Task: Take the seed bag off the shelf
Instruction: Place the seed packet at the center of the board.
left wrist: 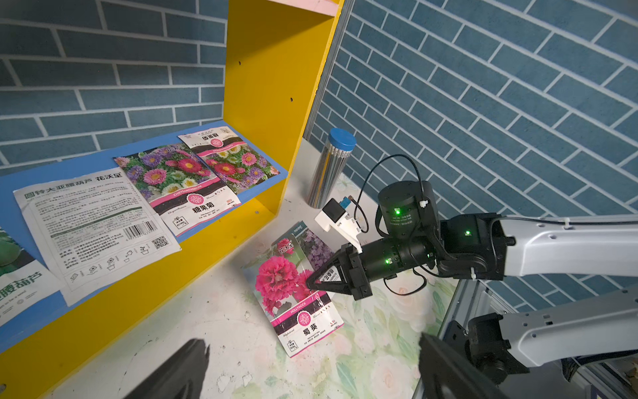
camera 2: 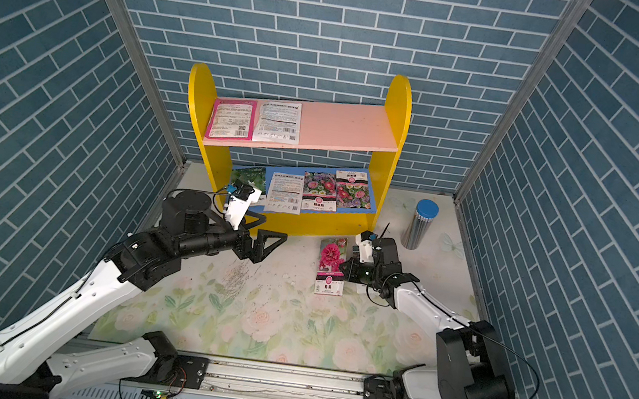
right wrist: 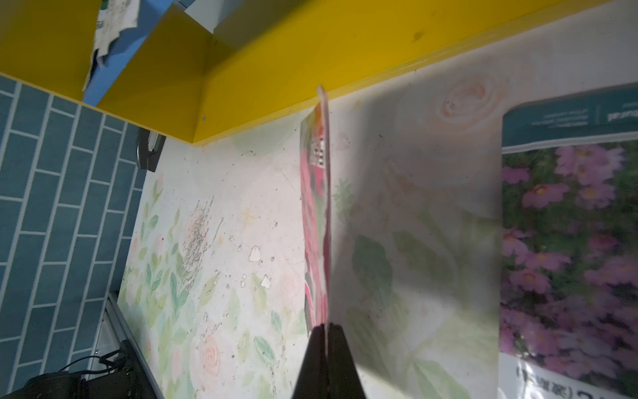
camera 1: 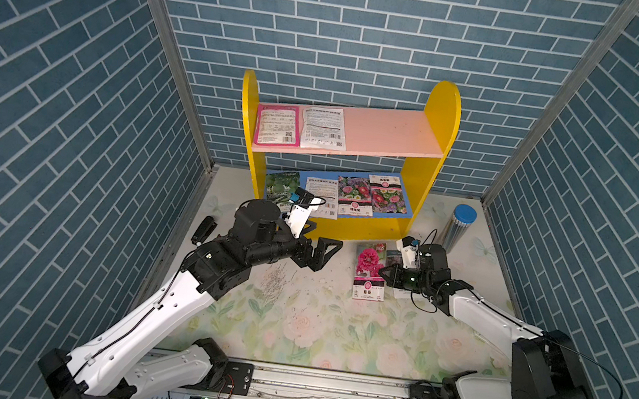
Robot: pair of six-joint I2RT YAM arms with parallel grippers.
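One seed bag (camera 1: pixel 367 266) in right gripper (camera 1: pixel 383 272) runs lengthwise toward shelf (camera 1: pixel 443 112).

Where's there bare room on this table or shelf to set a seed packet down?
The right half of the pink upper board is bare, beside its two packets. The floral mat's near stretch, between the hollyhock packet and the front rail, is open. Crowded: the blue lower board, covered with four packets, and the spot by the steel canister.
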